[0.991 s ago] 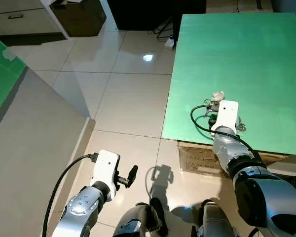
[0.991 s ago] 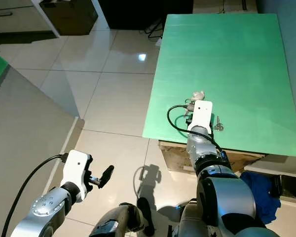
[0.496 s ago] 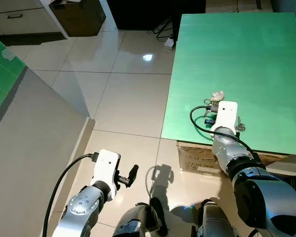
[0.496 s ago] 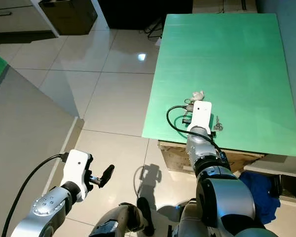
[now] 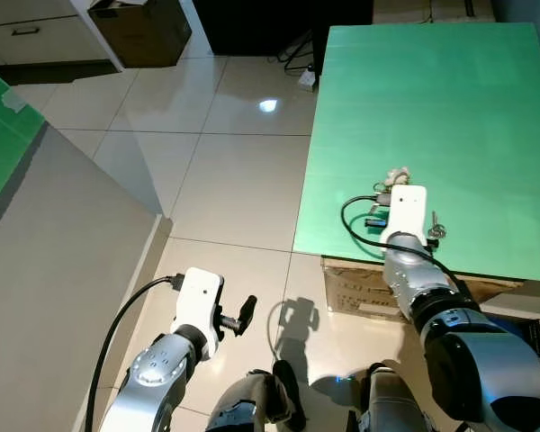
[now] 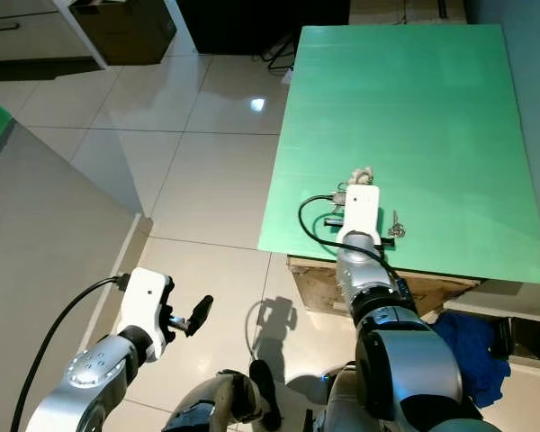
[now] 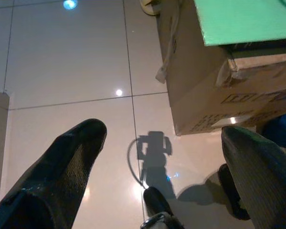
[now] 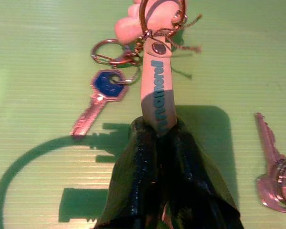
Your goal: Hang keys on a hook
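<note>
Keys [image 8: 155, 62] lying flat on the green surface [image 5: 450, 108], close to its near edge. A bunch made of a pale strap [image 8: 156, 90] with blue letters, a few metal rings, one key with a blue head [image 8: 97, 102] and a small soft pink charm [image 8: 133, 21] at the far end. A second key [image 8: 271, 164] lying just beside, apart from the bunch.

Right gripper [image 8: 159, 138] down on the surface, black fingers [image 8: 133, 176] pinched together on the near end of the strap. Strap squeezed tight between them, nothing else caught.

Probably light and floppy. Strap likely to bend, keys and rings likely to dangle and swing once lifted off the surface. Metal parts hard and slippery, so the strap looks like the best place to hold. The big ring at the far end looks like the part to slip over a hook, so good to leave it free.

Left gripper [image 7: 157, 162] hanging high over the shiny tiled floor [image 5: 225, 162], fingers [image 7: 62, 167] spread wide apart, holding nothing. A cardboard box [image 7: 214, 90] under the surface, near the robot's feet.
</note>
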Controlling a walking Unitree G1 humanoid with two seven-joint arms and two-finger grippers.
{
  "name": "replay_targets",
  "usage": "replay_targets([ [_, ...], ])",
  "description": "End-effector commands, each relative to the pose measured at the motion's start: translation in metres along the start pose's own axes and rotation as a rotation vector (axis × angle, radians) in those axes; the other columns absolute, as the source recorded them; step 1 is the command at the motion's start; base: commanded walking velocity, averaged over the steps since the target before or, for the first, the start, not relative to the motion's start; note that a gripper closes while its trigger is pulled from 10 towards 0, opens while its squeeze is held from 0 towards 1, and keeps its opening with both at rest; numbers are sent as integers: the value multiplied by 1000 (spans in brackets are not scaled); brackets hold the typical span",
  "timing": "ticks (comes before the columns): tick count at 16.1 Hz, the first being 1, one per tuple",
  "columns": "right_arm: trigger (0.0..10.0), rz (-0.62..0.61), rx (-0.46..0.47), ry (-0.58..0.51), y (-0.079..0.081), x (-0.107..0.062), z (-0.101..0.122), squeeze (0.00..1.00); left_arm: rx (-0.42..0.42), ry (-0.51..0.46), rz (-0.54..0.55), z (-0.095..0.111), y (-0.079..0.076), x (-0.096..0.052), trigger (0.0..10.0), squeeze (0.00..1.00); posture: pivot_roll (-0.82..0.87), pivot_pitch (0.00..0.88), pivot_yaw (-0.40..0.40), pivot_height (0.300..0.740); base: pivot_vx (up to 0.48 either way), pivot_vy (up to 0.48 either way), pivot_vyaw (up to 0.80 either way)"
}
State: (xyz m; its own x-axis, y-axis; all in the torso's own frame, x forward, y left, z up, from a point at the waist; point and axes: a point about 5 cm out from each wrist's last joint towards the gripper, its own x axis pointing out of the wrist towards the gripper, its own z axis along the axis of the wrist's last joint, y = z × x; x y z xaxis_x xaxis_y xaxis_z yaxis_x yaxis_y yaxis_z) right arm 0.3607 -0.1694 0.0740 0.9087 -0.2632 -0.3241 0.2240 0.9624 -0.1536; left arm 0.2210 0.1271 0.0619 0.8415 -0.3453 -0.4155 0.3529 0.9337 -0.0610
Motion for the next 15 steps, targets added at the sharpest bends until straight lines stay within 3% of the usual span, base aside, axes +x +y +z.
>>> replay_targets([
  [1,0,31,-20,46,9,-5,-15,0,-1,26,10,-8,2,-2,10000,0,-147,252,233,740,0,0,0],
  [4,0,40,-67,-46,10,-2,6,0,-6,13,-2,-5,0,5,10000,0,-166,236,238,740,0,0,0],
  [8,0,-12,-151,-176,-10,5,32,0,-5,7,-9,-4,-1,11,10000,0,-175,222,244,740,0,0,0],
  [15,0,-89,-165,-238,-34,10,52,0,-4,-8,-18,0,-1,21,10000,0,-180,190,248,740,0,0,0],
])
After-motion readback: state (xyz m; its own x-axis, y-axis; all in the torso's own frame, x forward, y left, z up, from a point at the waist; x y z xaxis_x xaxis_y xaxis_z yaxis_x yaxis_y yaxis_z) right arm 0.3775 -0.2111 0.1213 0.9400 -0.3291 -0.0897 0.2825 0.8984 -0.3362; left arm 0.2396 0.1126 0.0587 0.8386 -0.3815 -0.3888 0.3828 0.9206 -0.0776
